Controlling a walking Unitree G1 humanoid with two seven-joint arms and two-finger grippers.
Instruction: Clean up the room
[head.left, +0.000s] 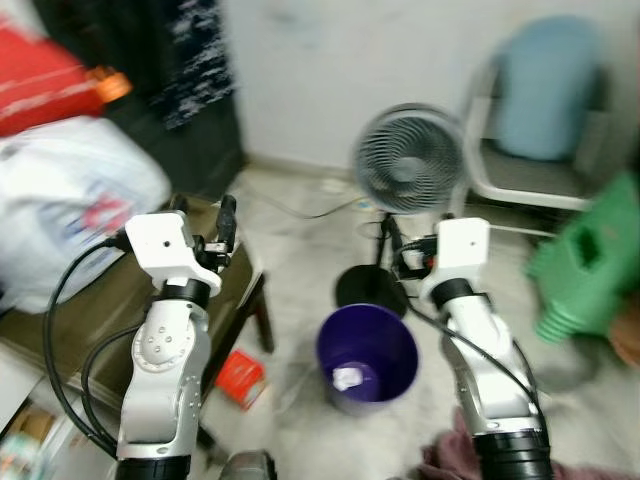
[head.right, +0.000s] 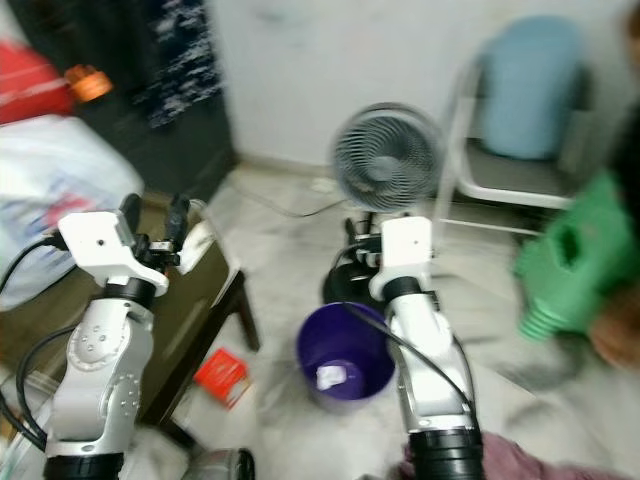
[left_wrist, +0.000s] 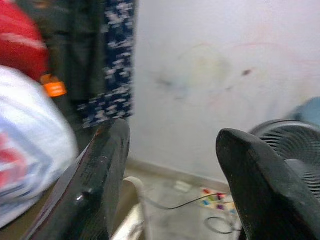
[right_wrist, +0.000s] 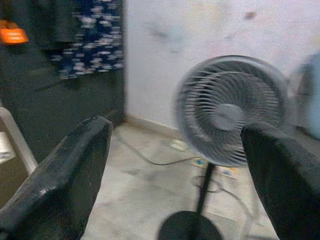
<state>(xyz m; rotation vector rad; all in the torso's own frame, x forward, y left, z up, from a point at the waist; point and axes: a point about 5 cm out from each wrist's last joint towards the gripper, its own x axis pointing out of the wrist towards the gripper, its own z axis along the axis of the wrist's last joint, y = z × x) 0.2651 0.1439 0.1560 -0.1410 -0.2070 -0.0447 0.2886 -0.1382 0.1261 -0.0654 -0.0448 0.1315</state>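
Two grippers (both open), left gripper, right gripper, one purple bin, one fan

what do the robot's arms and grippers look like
Both arms are silver metal with round joints and black cuffs low down. Each wrist carries a white boxy housing. Black cables loop beside the left arm and run along the right arm. Each gripper has two long black fingers.
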